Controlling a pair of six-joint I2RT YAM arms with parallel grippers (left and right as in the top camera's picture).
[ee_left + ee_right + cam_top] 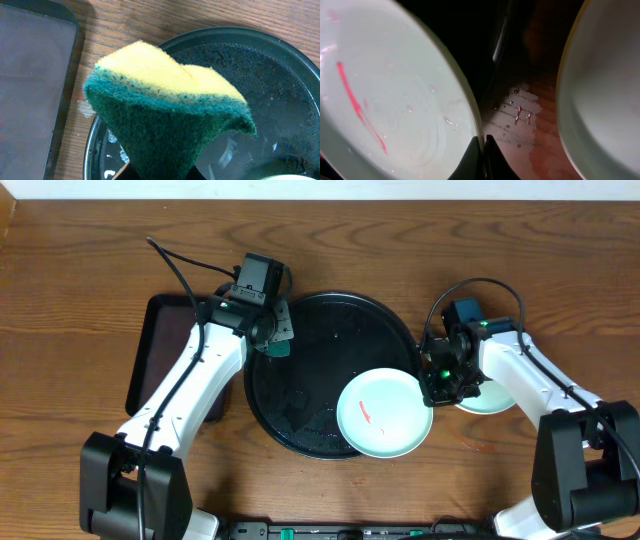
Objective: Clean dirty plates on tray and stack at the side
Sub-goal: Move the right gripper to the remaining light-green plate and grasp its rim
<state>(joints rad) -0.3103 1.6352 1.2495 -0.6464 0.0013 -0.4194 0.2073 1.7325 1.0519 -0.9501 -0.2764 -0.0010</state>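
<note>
Two plates are showing, the mint plate [385, 413] held over the edge of the one black tray [320, 340] (right claw [437, 387] pinching its rim), the other plate [490, 405] sitting on the wooden bench [80, 270] at right, left claw [275, 340] squeezing a sponge [165, 115].

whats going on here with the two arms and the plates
The right hand is shut on the rim of a mint-green plate with a red smear, at the right of the round black tray. The left hand holds a yellow-and-green sponge over the tray's left edge. Another plate sits on the table beside the tray.
</note>
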